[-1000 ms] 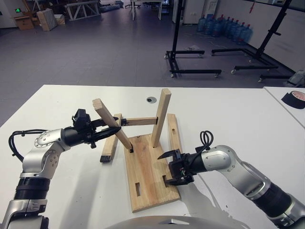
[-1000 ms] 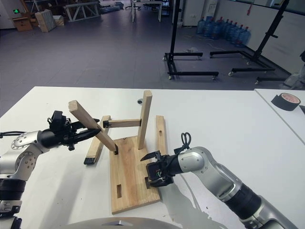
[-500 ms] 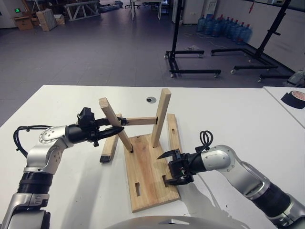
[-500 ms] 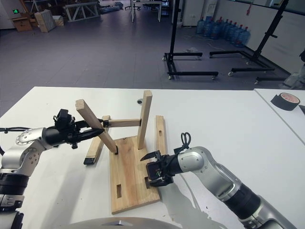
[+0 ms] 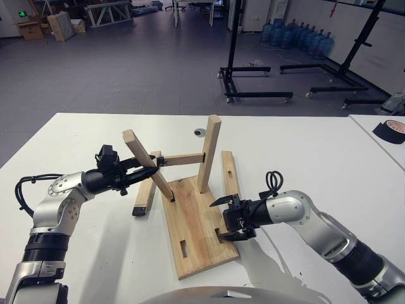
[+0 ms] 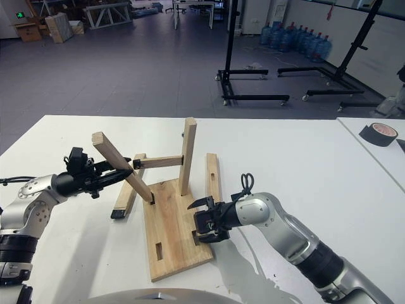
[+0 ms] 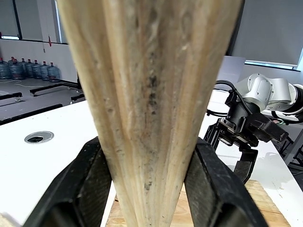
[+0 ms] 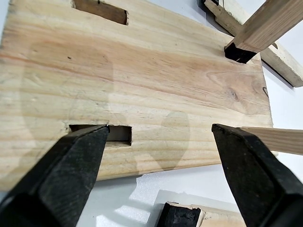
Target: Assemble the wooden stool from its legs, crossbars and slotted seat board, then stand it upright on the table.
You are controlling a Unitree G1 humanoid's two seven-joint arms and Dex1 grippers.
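Fingers (image 7: 92,182) of the left gripper (image 5: 152,172) are clenched on the tilted pale wooden leg (image 5: 140,152), one black pad on each flat face, about mid-length. The leg's long axis runs from upper left of the head view down to lower right. Its foot meets the flat pale slotted seat board (image 5: 197,221) at a dark slot (image 5: 172,197) in the board's upper left corner. It appears entered, but leans well off vertical, top away from the board. Judgement: the coming move turns on swinging that top rightward until the leg stands square.

Short wooden crossbar (image 5: 185,160) runs level from just beside the left gripper to the upright wooden leg (image 5: 209,154), which appears seated at the board's upper right corner, slightly tilted.

Right gripper (image 5: 229,218) is released, jaws wide, at the board's right edge near frame centre. In the right wrist view its left finger's tip lies over an empty rectangular slot (image 8: 102,135). It grasps nothing; whether a fingertip touches the board cannot be told.

Slots as receptacles: the two at the board's upper end each take a leg end; the two at the lower end hold nothing.

Loose parts on the white table (image 5: 316,152):
- A spare wooden leg (image 5: 145,193) lies left of the board, nearer the left arm.
- A slotted wooden bar (image 5: 230,174) lies along the board's right edge, just above the right gripper and nearer that arm
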